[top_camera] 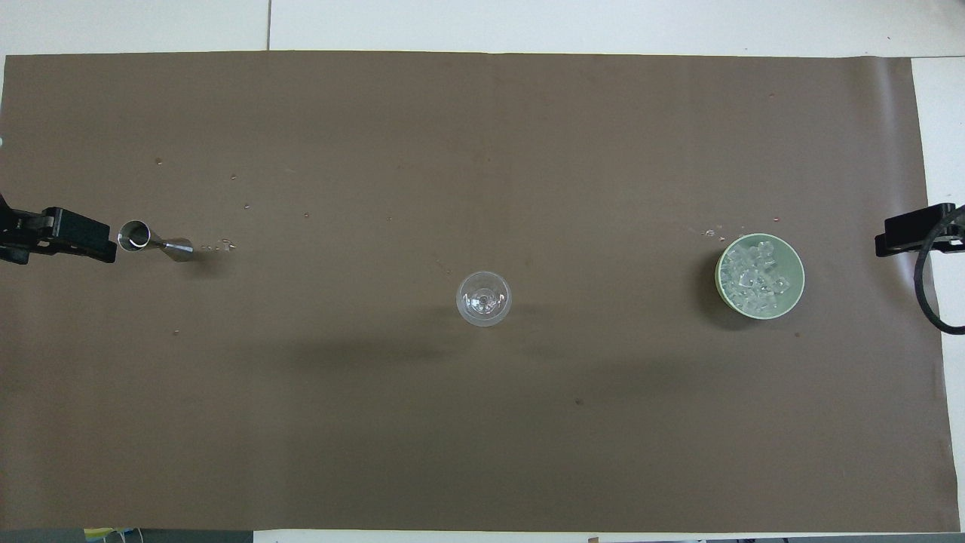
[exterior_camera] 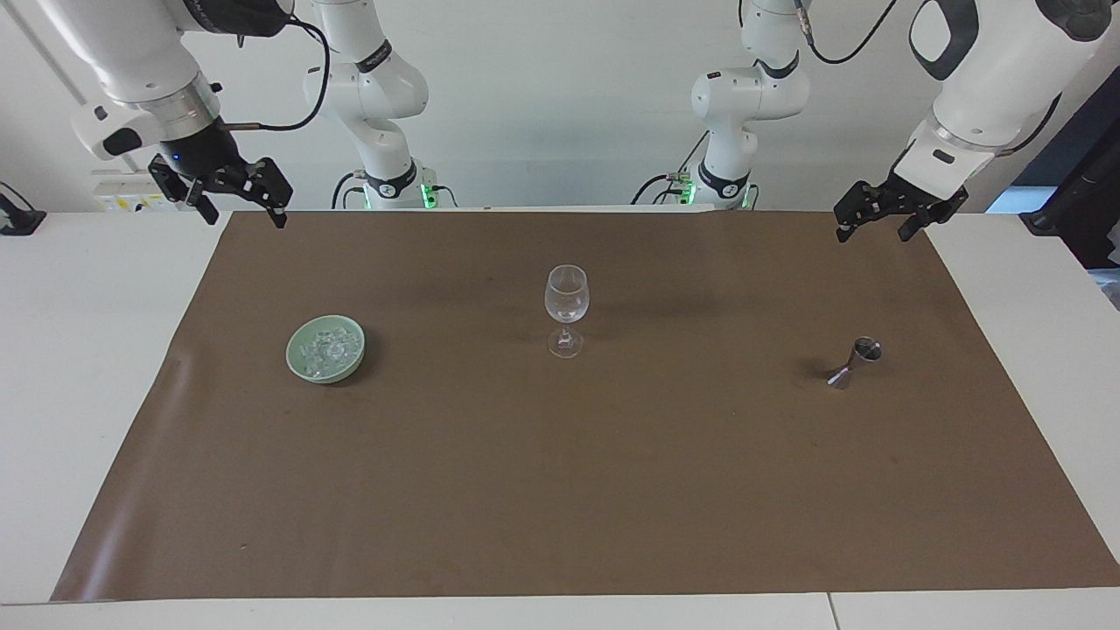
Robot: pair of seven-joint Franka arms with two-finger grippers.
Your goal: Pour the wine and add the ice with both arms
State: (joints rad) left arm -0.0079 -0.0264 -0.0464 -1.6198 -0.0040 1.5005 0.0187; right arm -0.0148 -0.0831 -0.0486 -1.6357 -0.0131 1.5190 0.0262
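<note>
A clear stemmed wine glass (exterior_camera: 567,302) stands upright mid-mat; it also shows in the overhead view (top_camera: 483,299). The ice (exterior_camera: 328,350) is a heap of clear cubes in a pale green bowl (exterior_camera: 293,360) toward the right arm's end, also seen from overhead as ice (top_camera: 754,275) in the bowl (top_camera: 797,290). A small metal jigger (exterior_camera: 856,361) stands toward the left arm's end, also in the overhead view (top_camera: 154,241). My right gripper (exterior_camera: 243,214) hangs open and empty over the mat's end. My left gripper (exterior_camera: 875,232) hangs open and empty over the mat's other end.
A brown mat (exterior_camera: 560,490) covers most of the white table (exterior_camera: 87,350). A few small drops lie on the mat beside the jigger (top_camera: 225,244). One black finger of each gripper shows at the overhead view's side edges.
</note>
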